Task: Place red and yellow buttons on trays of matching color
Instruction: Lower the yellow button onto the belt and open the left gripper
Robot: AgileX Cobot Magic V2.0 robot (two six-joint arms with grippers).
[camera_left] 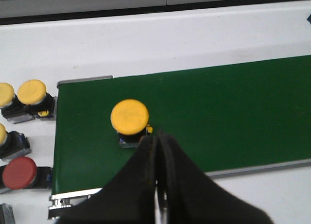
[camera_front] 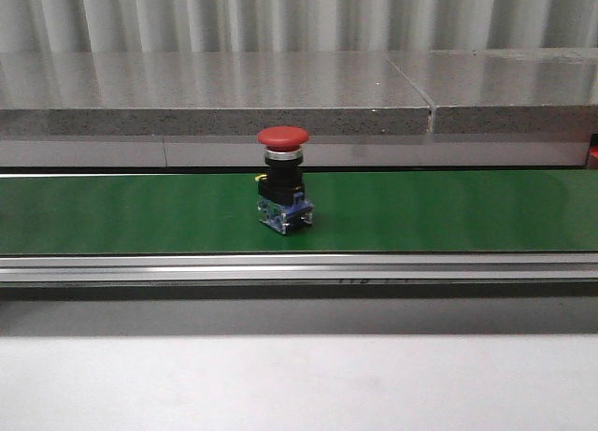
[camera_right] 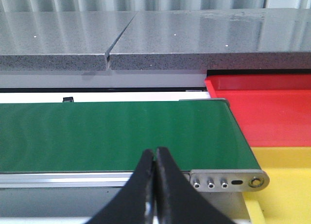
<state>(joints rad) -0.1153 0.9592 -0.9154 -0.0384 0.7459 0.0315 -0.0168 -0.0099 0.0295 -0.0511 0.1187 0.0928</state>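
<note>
A red button [camera_front: 283, 137] with a black and blue base stands upright on the green belt [camera_front: 448, 211] in the front view. In the left wrist view a yellow button [camera_left: 129, 116] stands on the belt's end, just beyond my left gripper [camera_left: 156, 139], which is shut and empty. Several more yellow buttons [camera_left: 31, 91] and a red button [camera_left: 19, 172] lie off the belt's end on the white table. My right gripper [camera_right: 155, 152] is shut and empty above the belt's other end. Beside that end lie the red tray [camera_right: 272, 114] and the yellow tray [camera_right: 286, 185].
A grey stone ledge [camera_front: 215, 94] runs behind the belt. A metal rail [camera_front: 299, 267] edges the belt's near side, with white table [camera_front: 299, 384] in front. A metal end bracket [camera_right: 228, 180] sits at the belt's tray end.
</note>
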